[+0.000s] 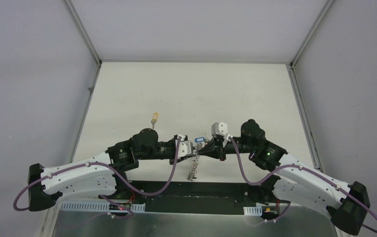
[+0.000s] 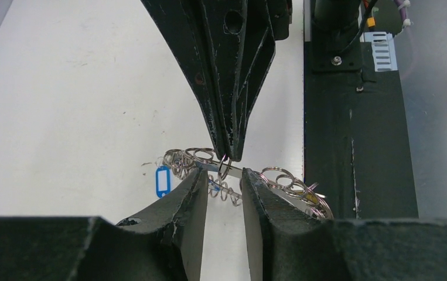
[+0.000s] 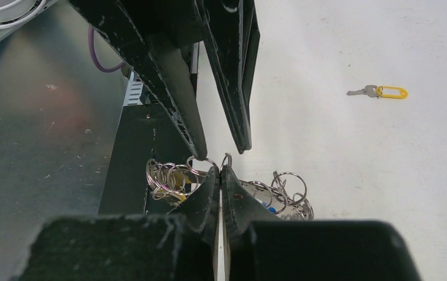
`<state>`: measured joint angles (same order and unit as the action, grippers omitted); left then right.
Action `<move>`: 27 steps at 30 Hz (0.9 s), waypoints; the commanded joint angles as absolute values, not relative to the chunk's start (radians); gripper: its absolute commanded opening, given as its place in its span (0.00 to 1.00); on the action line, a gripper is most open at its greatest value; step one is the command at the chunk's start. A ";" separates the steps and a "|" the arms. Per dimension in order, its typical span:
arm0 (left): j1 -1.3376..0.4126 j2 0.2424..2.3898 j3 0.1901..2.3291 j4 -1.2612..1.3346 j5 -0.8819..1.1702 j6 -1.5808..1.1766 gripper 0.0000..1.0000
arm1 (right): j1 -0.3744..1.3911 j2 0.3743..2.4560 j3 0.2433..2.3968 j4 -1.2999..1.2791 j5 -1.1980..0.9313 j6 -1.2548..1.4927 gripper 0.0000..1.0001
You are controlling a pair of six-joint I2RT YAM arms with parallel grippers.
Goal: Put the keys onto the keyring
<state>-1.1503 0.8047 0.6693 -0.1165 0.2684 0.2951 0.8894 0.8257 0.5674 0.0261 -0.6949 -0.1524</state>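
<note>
Grey coiled keyring (image 2: 291, 182), seemingly pinched in pressed-together right gripper (image 3: 219, 170); left gripper (image 2: 224, 175) spread astride coils; yellow-tagged key (image 1: 153, 117) at ten o'clock.

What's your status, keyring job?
Left end effector open at the grey wire-coil metal keyring. Right end effector shut on one of its loops. Yellow-tagged silver key lies apart on the white table. No obstruction seen.

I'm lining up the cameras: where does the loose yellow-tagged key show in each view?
Top external: yellow-tagged key left of centre, mid-picture.
Left wrist: not in it.
Right wrist: upper right, lying flat.
Shared landmark: the keyring, in all three views.
</note>
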 commanded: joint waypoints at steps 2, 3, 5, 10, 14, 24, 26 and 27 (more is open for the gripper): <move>-1.148 0.844 0.729 -0.135 0.295 0.325 0.26 | 0.885 0.804 0.613 0.072 -0.716 -0.171 0.00; -1.148 0.848 0.730 -0.136 0.297 0.328 0.25 | 0.885 0.804 0.614 0.072 -0.716 -0.172 0.00; -1.147 0.853 0.732 -0.141 0.296 0.333 0.22 | 0.885 0.804 0.614 0.071 -0.715 -0.173 0.00; -1.148 0.857 0.730 -0.146 0.302 0.337 0.20 | 0.885 0.805 0.612 0.072 -0.713 -0.176 0.00; -1.147 0.870 0.738 -0.144 0.318 0.337 0.18 | 0.885 0.810 0.612 0.071 -0.716 -0.175 0.00; -1.147 0.913 0.756 -0.130 0.343 0.351 0.07 | 0.886 0.807 0.606 0.070 -0.718 -0.174 0.00; -1.147 0.911 0.753 -0.132 0.349 0.358 0.00 | 0.885 0.805 0.606 0.071 -0.714 -0.173 0.00; -1.148 0.909 0.751 -0.135 0.350 0.360 0.00 | 0.885 0.805 0.606 0.071 -0.712 -0.173 0.00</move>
